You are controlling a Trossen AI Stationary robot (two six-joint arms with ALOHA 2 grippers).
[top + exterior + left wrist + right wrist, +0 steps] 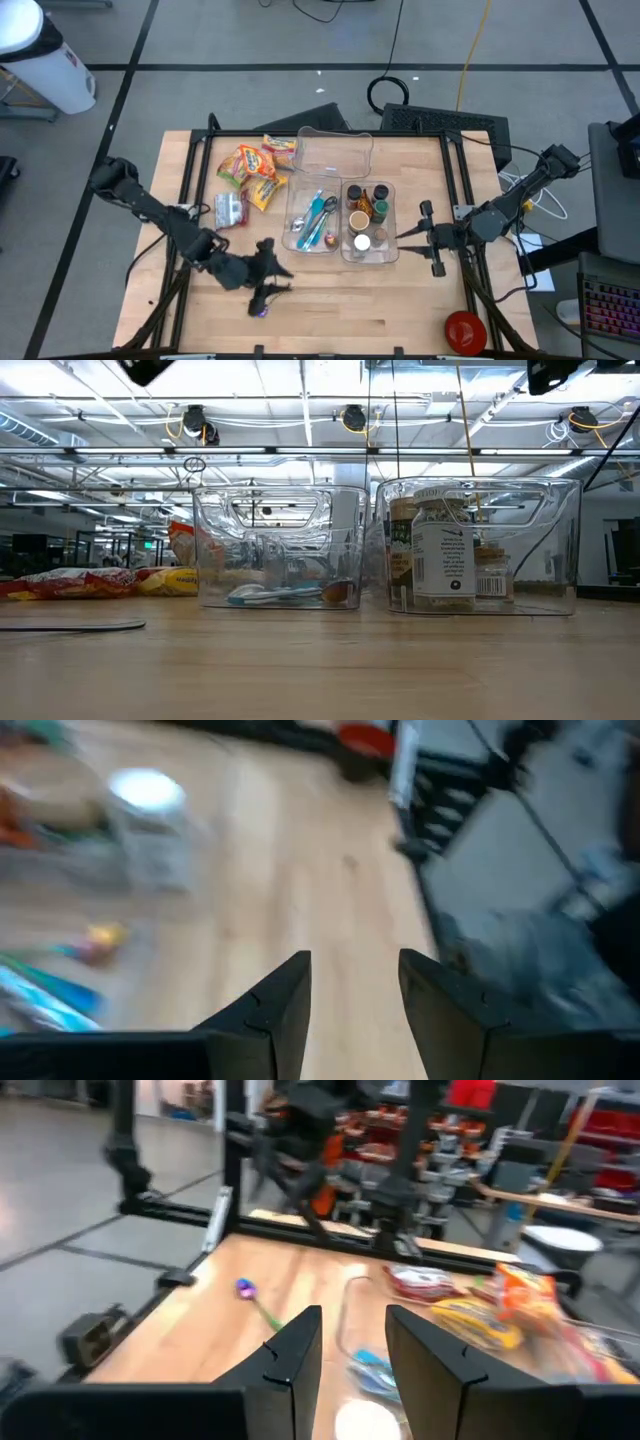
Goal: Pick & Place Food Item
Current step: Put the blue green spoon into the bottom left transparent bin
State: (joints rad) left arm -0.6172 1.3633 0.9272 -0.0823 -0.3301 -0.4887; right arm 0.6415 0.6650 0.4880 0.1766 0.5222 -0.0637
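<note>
High view: snack packs lie flat on the table, left of the bins, none held.
Left gripper is near the table's front, well apart from the packs, fingers parted on nothing; a small purple item lies just beside it. Utensil bin and jar bin touch side by side, empty bin behind. Right gripper is in motion right of the jar bin, fingers slightly apart, empty.

A light wooden bench stands on a grey floor crossed by dark lines. Beyond its far edge, black and yellow cables trail over the floor. A white cylinder stands off the far left corner. Overhead, metal trusses carry ceiling lights.
</note>
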